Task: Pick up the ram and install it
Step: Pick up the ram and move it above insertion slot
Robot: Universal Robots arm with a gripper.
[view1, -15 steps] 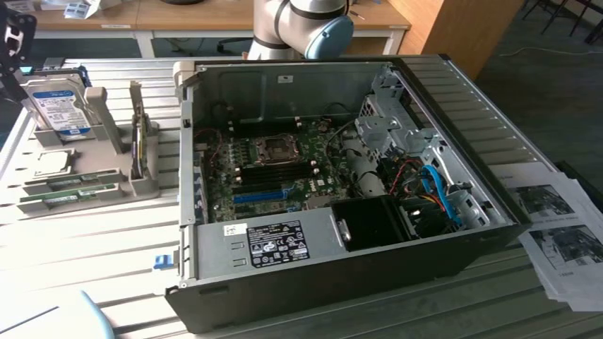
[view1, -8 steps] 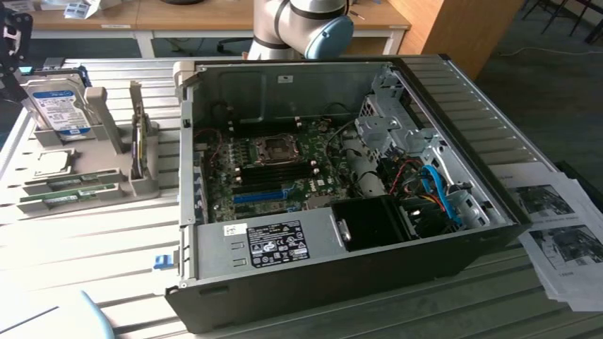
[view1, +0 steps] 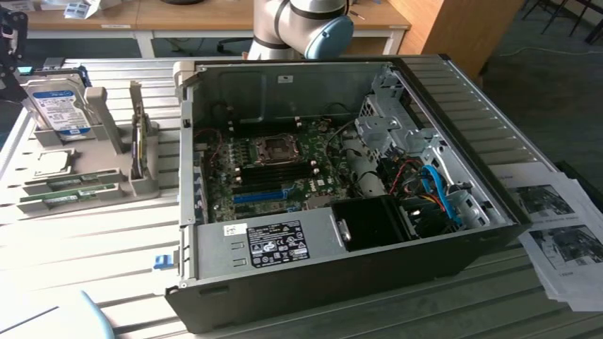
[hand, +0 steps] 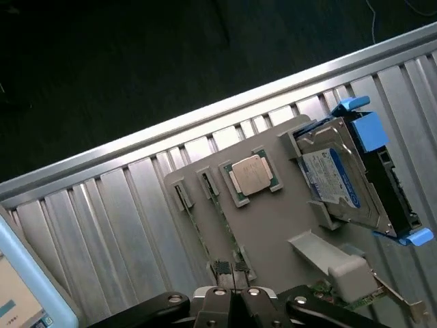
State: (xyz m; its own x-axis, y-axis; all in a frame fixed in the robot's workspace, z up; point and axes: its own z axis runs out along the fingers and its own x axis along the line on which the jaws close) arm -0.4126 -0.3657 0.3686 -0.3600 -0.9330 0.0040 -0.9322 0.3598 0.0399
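Gripper (hand: 230,268) fingers (hand: 222,268) pressed together; tips at the ram (hand: 235,247) in its holder (hand: 273,232).

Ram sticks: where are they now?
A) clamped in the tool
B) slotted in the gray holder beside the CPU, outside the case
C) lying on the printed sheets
B: both green ram sticks sit in the gray holder next to the CPU, to the exterior view's left of the open case.

Glare whitens the table (view1: 94,240); case (view1: 311,293) dim (shadowed) inside.
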